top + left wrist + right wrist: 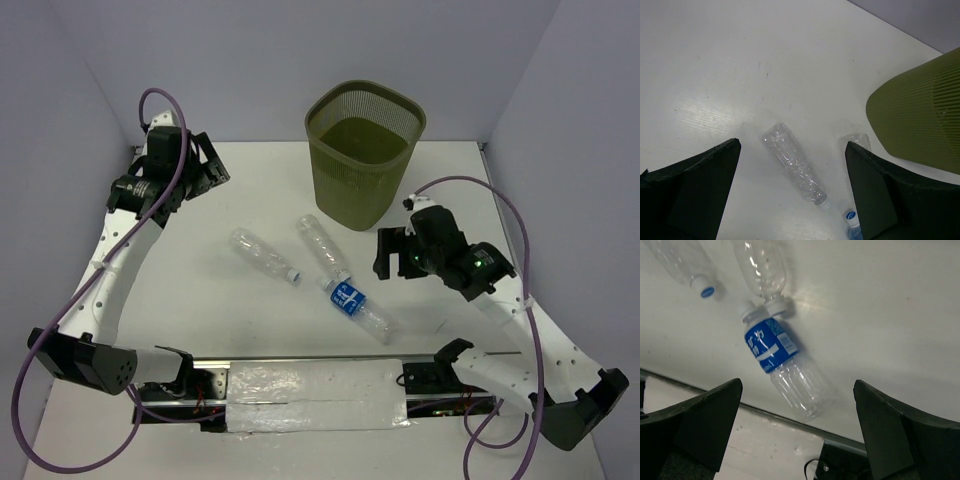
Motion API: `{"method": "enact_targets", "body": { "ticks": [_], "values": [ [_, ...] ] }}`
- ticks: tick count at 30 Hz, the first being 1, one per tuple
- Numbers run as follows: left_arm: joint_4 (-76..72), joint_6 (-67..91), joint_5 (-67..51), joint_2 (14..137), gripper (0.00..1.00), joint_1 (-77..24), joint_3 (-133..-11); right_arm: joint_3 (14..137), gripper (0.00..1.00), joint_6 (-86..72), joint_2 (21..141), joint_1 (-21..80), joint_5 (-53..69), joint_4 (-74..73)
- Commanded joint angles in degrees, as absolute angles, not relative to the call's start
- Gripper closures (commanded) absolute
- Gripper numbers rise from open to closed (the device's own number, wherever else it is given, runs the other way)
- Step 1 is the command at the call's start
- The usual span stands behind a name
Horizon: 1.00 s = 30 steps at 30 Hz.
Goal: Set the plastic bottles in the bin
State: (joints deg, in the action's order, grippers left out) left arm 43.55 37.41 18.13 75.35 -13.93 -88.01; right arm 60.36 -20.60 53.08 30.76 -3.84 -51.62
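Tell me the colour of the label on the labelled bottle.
The label is blue with white print; the right wrist view shows it best.

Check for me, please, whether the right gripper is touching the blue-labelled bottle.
Apart. The right wrist view shows the blue-labelled bottle lying on the table below the open jaws of the right gripper, bare surface either side.

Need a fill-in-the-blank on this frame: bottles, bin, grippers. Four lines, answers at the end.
1. In the top view, the plastic bottles lying on the table number ___.
2. The nearest bottle has a ___ label.
3. The bin stands ___ at the far side.
4. The left gripper and right gripper are both ___ and hold nothing.
Missing words: three; blue; upright; open.
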Motion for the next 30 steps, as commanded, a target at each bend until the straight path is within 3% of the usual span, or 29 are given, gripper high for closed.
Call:
{"method": "enact_targets", "body": {
  "ticks": [1, 5, 15, 30],
  "values": [
    [41.2, 38.9, 17.7, 73.7, 0.01, -13.6, -87.9, 57.2, 0.0, -22.9, 52.7, 33.0, -1.3, -52.4],
    [41.5, 39.3, 17.5, 73.5, 0.01, -13.6, -86.6, 54.6, 0.0, -21.6, 55.5, 34.3, 5.3, -52.3],
    [41.0, 39.7, 16.5, 74.2, 0.01, -13.6, -84.9, 49.3, 0.0, -18.6, 63.7, 39.1, 8.5, -47.3],
    [41.5, 38.6, 17.4, 75.6, 0.01, -13.6, -84.0, 47.9, 0.01, -20.6, 79.5, 48.6, 0.4, -38.8]
  ]
}}
